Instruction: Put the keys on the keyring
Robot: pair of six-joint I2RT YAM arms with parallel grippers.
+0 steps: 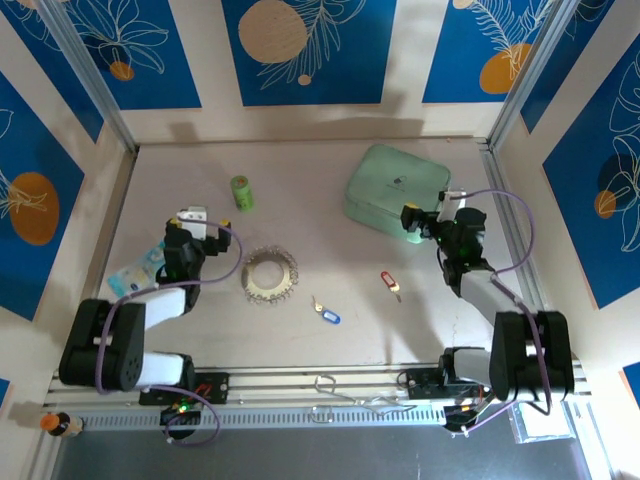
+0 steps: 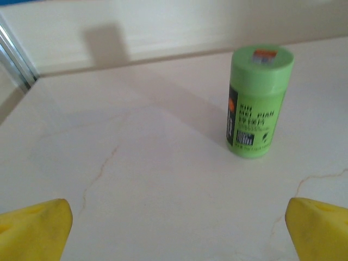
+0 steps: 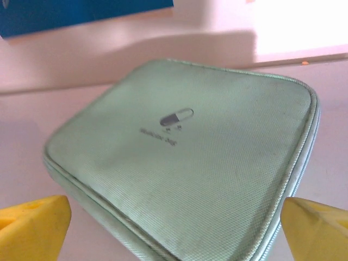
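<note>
Well, my right gripper (image 1: 412, 222), jaws spread and empty like my left gripper (image 1: 193, 218), sits nearest the red-tagged key (image 1: 390, 284), at one o'clock from it, lying eleven-to-five.

Keyring (image 1: 270, 275), blue-tagged key (image 1: 325, 313) and red-tagged key (image 1: 390, 284), all lying apart on the table (image 1: 330, 235).
The keyring is a broad, pale beige ring fringed all round with small silvery pieces, lying flat. Near it on the right lies the small silvery blue-tagged key. The red-tagged key lies further right. Neither key touches the ring.
</note>
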